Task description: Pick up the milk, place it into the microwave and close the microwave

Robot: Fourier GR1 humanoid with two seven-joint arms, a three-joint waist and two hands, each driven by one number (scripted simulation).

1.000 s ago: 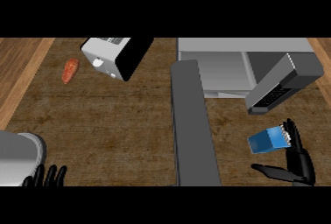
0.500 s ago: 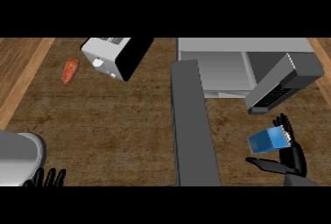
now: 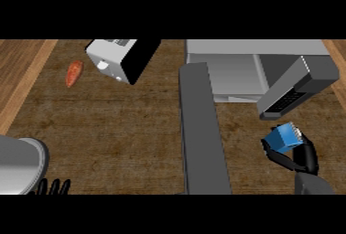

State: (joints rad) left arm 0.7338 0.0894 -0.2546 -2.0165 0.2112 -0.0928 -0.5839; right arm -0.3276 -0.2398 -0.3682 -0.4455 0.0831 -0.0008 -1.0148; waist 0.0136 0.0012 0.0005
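The milk (image 3: 284, 137) is a small blue carton, held at the right of the counter just below the microwave. My right hand (image 3: 299, 157) comes up from the lower right, its black fingers and thumb curled round the carton's lower end. The microwave (image 3: 233, 75) stands at the top right, its grey cavity showing. Its open door (image 3: 202, 132) stretches down the middle of the view as a long dark grey slab. Only the fingertips of my left hand (image 3: 52, 186) show at the bottom left edge, pointing up.
A white and black toaster (image 3: 120, 59) stands at the top, left of the microwave. An orange carrot (image 3: 72, 74) lies at the upper left. A grey round pot or bowl (image 3: 17, 167) sits at the lower left edge. Lighter wood strips border both sides.
My right hand has closed round the blue carton, lifting and tilting it slightly. The left hand stays at the bottom left.
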